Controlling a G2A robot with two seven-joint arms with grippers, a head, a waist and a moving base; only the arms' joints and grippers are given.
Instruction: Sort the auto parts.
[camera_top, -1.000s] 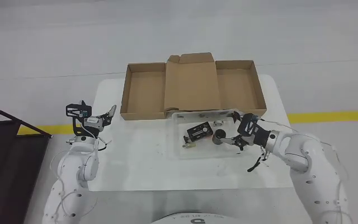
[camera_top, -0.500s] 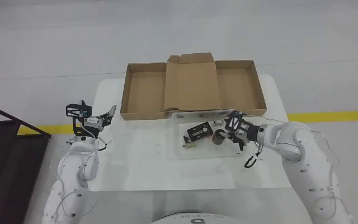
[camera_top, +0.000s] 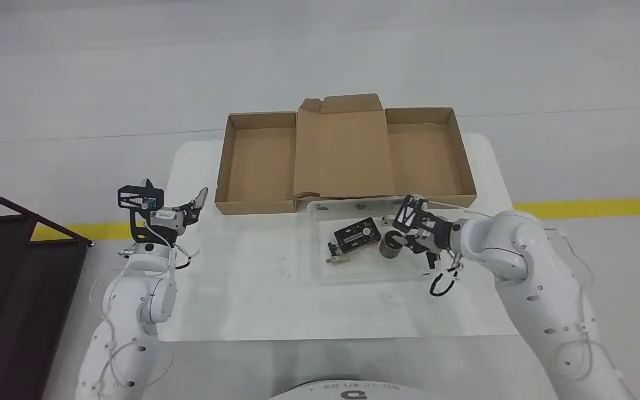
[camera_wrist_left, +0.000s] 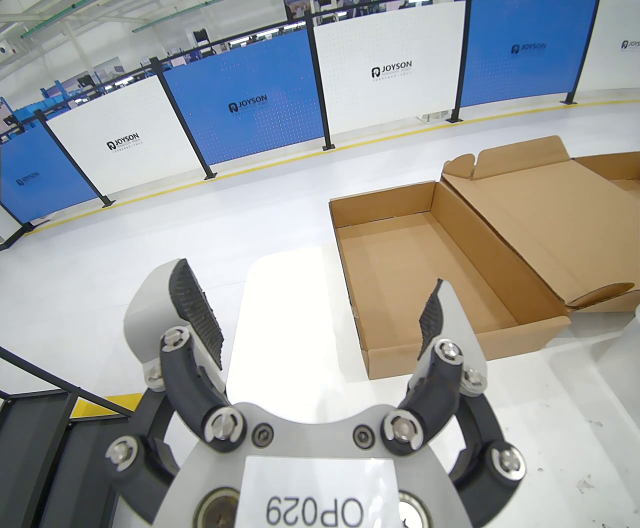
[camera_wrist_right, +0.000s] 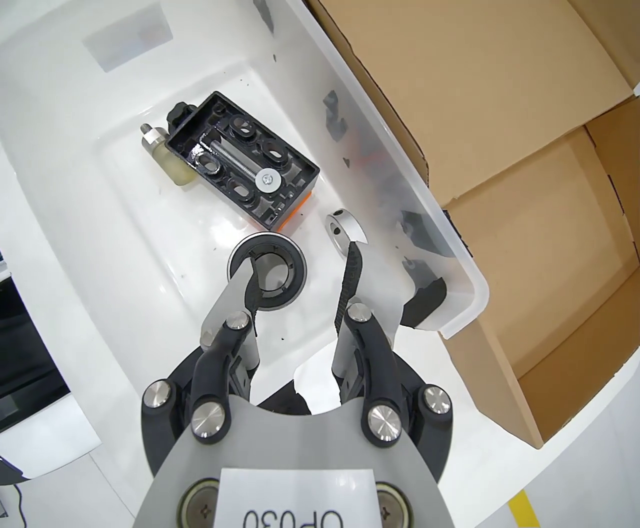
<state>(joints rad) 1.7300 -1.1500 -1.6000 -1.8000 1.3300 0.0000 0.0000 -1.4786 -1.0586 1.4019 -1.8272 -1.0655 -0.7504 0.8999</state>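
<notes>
A clear plastic tray (camera_top: 362, 270) on the white table holds the parts: a black housing block (camera_wrist_right: 243, 172) (camera_top: 355, 237), a round black bearing (camera_wrist_right: 280, 280) (camera_top: 390, 243), a silver collar (camera_wrist_right: 344, 229) and a yellowish cylinder with a bolt (camera_wrist_right: 165, 152). My right gripper (camera_wrist_right: 300, 257) (camera_top: 408, 232) is low inside the tray and open. One fingertip (camera_wrist_right: 245, 270) lies over the bearing's bore; the other touches or nearly touches the collar. My left gripper (camera_wrist_left: 310, 290) (camera_top: 175, 200) hangs open and empty over the table's left edge.
An open cardboard box (camera_top: 345, 150) (camera_wrist_left: 425, 265) (camera_wrist_right: 500, 125) with two compartments and a raised middle flap stands behind the tray, its front wall touching the tray's rim. A black stair frame (camera_top: 30, 240) lies left of the table.
My right gripper has slid left along the tray up to the bearing, with one finger now over its bore. The left arm has stayed put.
</notes>
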